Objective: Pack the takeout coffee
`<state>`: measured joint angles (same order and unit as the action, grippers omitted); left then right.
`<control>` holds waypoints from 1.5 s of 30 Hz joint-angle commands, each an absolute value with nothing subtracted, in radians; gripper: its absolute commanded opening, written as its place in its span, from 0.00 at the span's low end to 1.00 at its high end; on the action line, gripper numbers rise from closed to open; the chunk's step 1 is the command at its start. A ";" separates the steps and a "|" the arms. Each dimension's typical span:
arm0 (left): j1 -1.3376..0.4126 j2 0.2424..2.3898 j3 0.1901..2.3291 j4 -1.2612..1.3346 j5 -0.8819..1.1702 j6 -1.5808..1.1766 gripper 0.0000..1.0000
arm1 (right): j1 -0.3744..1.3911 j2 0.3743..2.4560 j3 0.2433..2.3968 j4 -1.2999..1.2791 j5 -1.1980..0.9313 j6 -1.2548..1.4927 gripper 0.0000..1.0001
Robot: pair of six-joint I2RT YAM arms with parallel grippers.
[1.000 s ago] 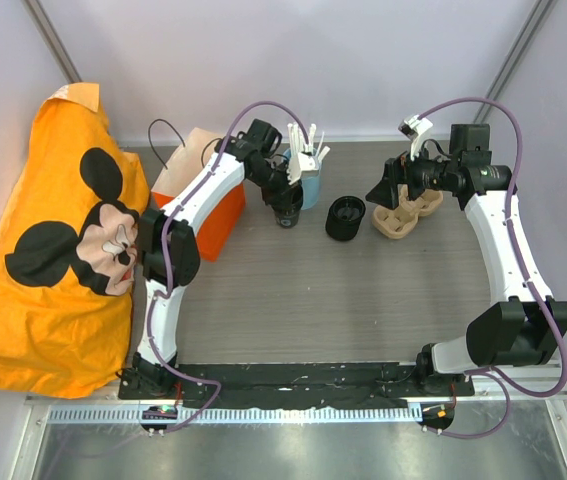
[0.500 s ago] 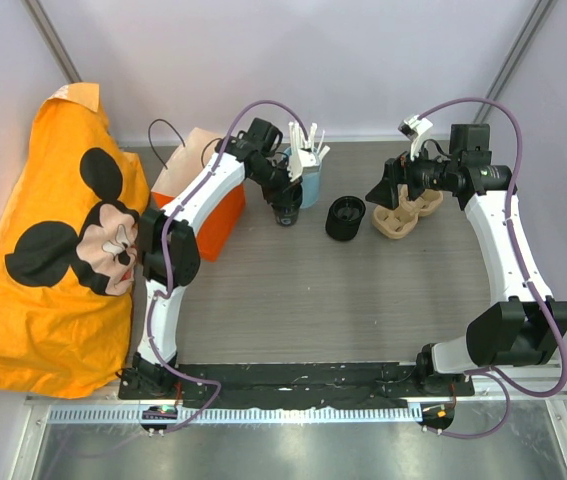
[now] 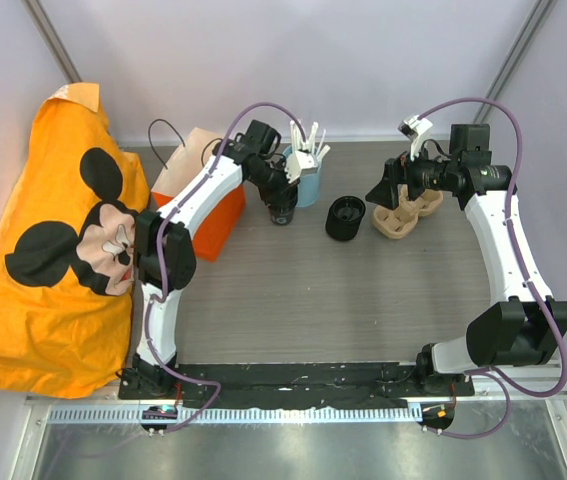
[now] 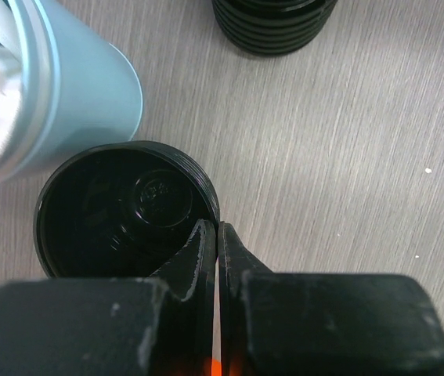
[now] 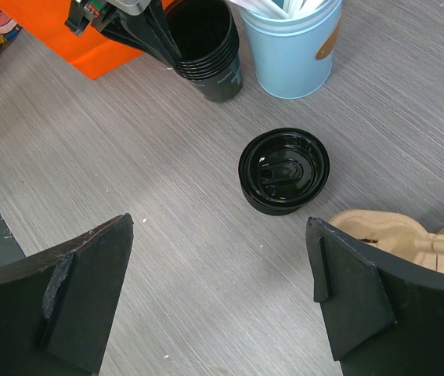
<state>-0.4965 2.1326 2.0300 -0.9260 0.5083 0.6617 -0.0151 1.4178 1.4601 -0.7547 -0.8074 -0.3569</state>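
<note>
at the far side of the tabletop (image 3: 293, 290), the left tool (image 4: 218, 235) is pinched closed on the rim of the black cup stack (image 4: 120, 211), just beside the blue tin (image 4: 73, 86); the right tool (image 5: 222, 290) hangs wide open and empty near the lid stack (image 5: 284, 172). packing looks barely begun: the pulp carrier (image 3: 408, 212) shows no cup, and no cup is lidded

No lettering legible anywhere. Blue tin (image 5: 296, 59), far side: tan round label, wording too small to read. Cup (image 4: 124, 211): embossed mark inside base, illegible. Orange cloth (image 3: 23, 320), left: cartoon mouse face, no text.
</note>
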 commanded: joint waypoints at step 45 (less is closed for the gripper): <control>-0.500 2.065 2.005 -0.919 0.520 0.638 0.16 | -0.018 1.379 1.460 -0.721 -0.833 -0.367 0.97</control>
<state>-0.4965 2.0636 1.9671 -0.9070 0.4946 0.6353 -0.0151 1.4178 1.4601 -0.7547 -0.8139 -0.3569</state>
